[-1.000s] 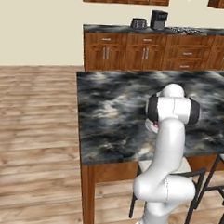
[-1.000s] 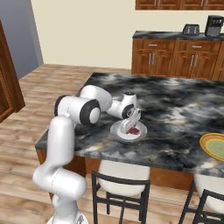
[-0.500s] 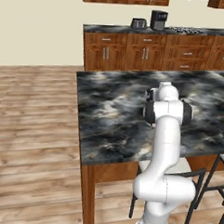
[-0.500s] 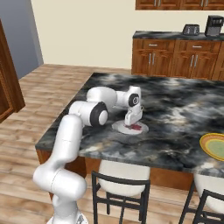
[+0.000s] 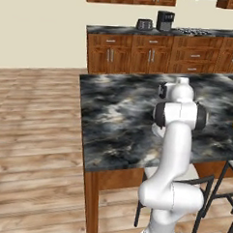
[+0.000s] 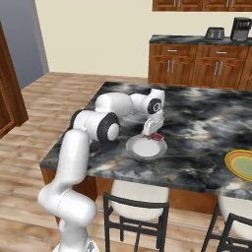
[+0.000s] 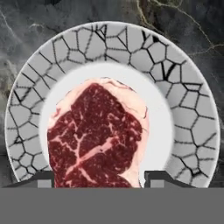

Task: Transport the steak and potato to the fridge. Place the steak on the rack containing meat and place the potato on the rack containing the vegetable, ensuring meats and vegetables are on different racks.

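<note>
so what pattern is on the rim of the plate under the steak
A grey cracked-mosaic pattern of dark lines around a plain white centre, on the plate; clearest in the hand view.

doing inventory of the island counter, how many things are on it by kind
steak: 1 (held just above its plate)
grey crackle-rim plate under the steak: 1
yellow plate at the counter's right edge: 1
total: 3

Raw red steak [image 7: 95, 135] with pale marbling and fat rim, held in my gripper just above a crackle-rimmed plate [image 7: 183, 100].
</note>
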### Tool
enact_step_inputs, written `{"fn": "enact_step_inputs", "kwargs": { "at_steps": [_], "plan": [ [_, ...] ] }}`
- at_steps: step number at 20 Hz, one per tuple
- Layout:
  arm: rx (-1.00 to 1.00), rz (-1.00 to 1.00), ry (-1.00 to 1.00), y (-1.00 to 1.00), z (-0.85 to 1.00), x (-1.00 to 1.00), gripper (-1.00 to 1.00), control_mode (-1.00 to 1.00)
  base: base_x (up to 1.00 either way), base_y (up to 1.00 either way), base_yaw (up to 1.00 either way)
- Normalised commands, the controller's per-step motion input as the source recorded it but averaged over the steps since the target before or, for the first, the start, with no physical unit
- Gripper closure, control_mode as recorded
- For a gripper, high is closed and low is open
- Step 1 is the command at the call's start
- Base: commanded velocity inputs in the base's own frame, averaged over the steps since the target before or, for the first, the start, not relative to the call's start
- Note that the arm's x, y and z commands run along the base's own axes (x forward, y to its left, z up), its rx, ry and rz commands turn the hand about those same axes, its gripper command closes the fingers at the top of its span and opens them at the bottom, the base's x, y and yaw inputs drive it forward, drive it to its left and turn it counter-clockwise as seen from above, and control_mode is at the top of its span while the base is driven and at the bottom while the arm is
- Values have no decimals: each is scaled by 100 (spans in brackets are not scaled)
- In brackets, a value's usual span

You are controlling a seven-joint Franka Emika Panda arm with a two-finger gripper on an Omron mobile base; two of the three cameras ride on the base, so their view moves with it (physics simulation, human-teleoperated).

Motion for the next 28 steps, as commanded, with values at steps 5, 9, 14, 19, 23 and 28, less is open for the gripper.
{"fn": "enact_step_inputs", "kwargs": {
  "at_steps": [5, 9, 14, 19, 23, 28],
  "plan": [
    [-1, -1, -23, 7, 65, -85, 100, -100, 0, 0, 0],
    [-1, -5, -40, 41, 39, -100, 100, -100, 0, 0, 0],
    [-2, -6, -42, 51, 53, -100, 100, -100, 0, 0, 0],
    [0, -4, -23, 35, 91, -99, 100, -100, 0, 0, 0],
    [0, 0, -21, 20, 100, -94, 100, -100, 0, 0, 0],
    [0, 0, -13, 13, 100, -77, 100, -100, 0, 0, 0]
  ]
}}
